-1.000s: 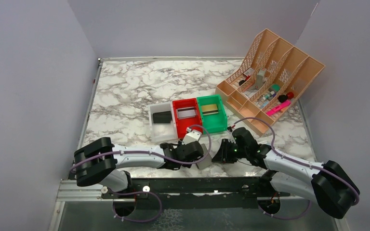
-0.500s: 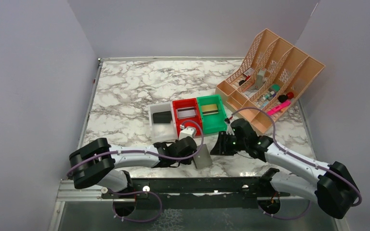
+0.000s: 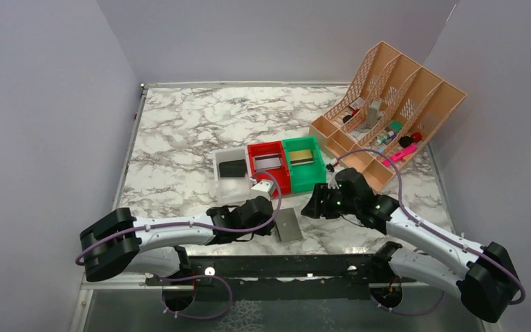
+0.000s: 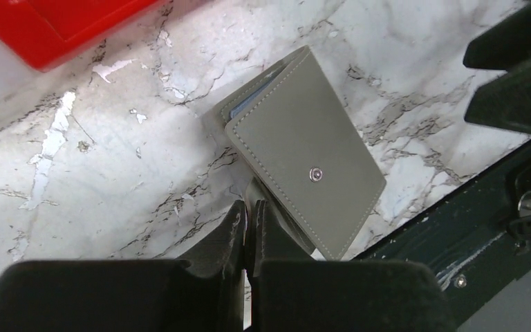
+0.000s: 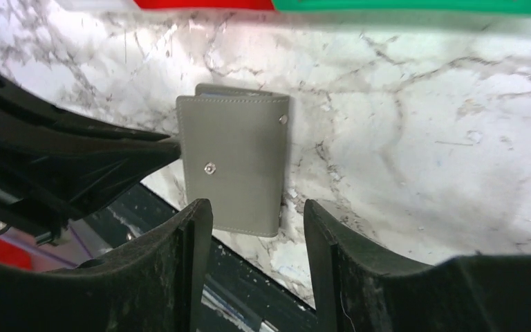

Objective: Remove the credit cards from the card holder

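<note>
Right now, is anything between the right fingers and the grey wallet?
No, nothing visible. The open right fingers look straight at the card holder; the left fingers sit off at its side.

The card holder [image 4: 304, 149] is grey, the table [image 3: 180, 131] grey-veined white marble, with a white bin [image 3: 231, 189], red bin [image 3: 252, 166], green bin [image 3: 320, 166]

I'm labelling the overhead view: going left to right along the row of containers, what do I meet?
white bin → red bin → green bin → peach organizer rack
</note>
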